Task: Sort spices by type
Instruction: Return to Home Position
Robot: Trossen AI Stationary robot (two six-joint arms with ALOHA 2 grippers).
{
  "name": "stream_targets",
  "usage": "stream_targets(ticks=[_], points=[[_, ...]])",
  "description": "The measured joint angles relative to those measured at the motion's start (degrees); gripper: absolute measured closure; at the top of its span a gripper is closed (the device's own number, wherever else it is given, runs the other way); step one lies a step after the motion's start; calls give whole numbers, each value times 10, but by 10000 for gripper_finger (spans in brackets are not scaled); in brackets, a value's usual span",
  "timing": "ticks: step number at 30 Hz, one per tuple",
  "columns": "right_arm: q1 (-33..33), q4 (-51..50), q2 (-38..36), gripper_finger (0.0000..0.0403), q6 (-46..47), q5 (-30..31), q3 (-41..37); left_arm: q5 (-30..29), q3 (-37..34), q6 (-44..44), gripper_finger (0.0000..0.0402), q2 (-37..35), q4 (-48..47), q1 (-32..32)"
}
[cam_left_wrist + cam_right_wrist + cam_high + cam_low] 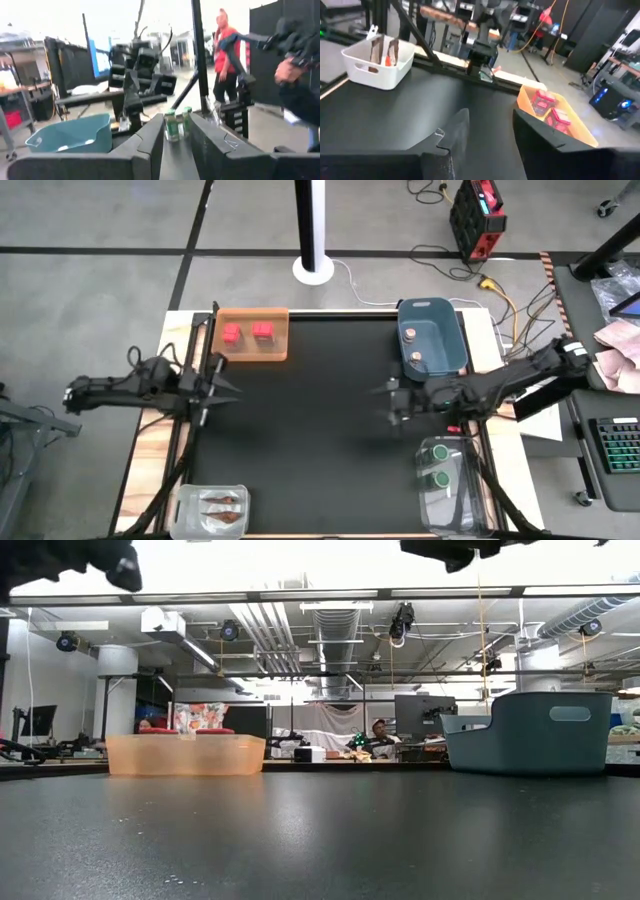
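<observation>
Seen from above, the table (pixel 320 430) bears the blue tub (pixel 452 340) at one o'clock, orange tray (pixel 275 350) at eleven, clear container (pixel 455 505) at five, white bin (pixel 180 510) at seven. The left gripper (pixel 225 388) hangs at nine, the right gripper (pixel 388 402) at three, jaws open and empty. Paired inside the bins, in that order, sit tan-capped jars (pixel 408 333), red boxes (pixel 262 330), green-capped jars (pixel 435 451) and packets (pixel 220 500). Sorting looks done; the arms need only retract home.

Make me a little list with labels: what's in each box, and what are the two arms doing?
orange tray: two red boxes
blue tub: two tan-capped jars
clear container: two green-capped jars
white bin: two brown-orange packets
left end effector: open, empty, near orange tray
right end effector: open, empty, beside blue tub
</observation>
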Motion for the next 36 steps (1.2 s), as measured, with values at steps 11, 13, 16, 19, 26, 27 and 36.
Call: stream_targets(ticks=[11, 13, 16, 19, 26, 27, 36], points=[[0, 128, -169, 291, -66, -2, -177, -58, -101, 47, 326, -123, -39, 0], [0, 153, -191, 296, -81, -14, -211, -60, -113, 53, 326, -112, -48, 0], [-1, 205, -227, 305, -121, -30, -257, -60, -120, 66, 326, -101, -23, 0], [-2, 271, -264, 316, -166, -29, -303, -60, -117, 68, 326, -101, -5, 0], [-2, 390, -357, 340, -225, -28, -359, -60, -115, 62, 326, -100, -8, 0], [-2, 390, -371, 343, -229, -28, -360, -60, -115, 62, 326, -98, -7, 0], [-1, 386, -428, 355, -206, 18, -360, -60, -115, 61, 326, -94, -7, 0]])
